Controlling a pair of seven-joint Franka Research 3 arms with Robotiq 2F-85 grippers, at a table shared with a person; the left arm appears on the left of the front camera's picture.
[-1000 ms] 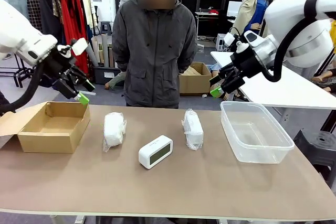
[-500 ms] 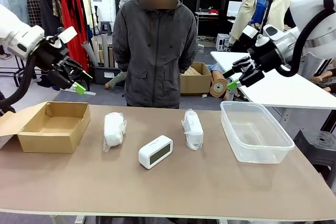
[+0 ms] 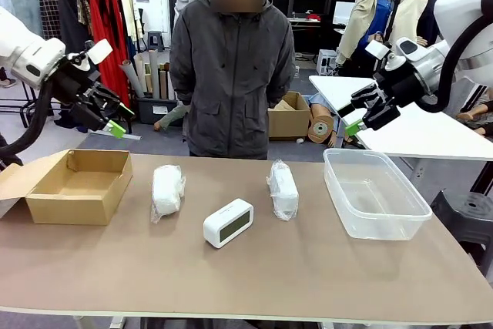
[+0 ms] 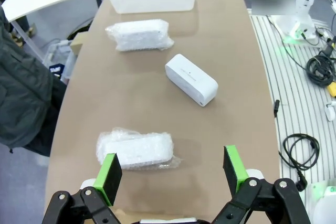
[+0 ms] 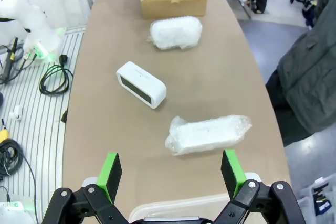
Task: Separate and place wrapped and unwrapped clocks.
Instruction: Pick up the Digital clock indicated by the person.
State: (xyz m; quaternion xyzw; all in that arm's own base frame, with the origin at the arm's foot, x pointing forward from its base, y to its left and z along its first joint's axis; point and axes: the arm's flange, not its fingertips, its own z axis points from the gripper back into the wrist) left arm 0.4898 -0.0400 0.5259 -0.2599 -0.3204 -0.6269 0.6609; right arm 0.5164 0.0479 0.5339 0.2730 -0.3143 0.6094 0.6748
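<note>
Bare clock (image 3: 228, 223) on counter (image 3: 308, 275); first wrapped bundle (image 3: 167, 190) to its left, second wrapped bundle (image 3: 283, 188) to its right, none sorted. Left fingers (image 3: 117, 129) and right fingers (image 3: 353, 127), spread and empty, have drawn back high on either side of the clock: no pick begun.

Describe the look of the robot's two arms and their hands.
The left arm and the right arm both have smooth, rounded white shells, each with a thick black cable looping outside it. The left hand and the right hand are black linkage mechanisms with two fingers each, tipped with bright green rectangular pads.
</note>
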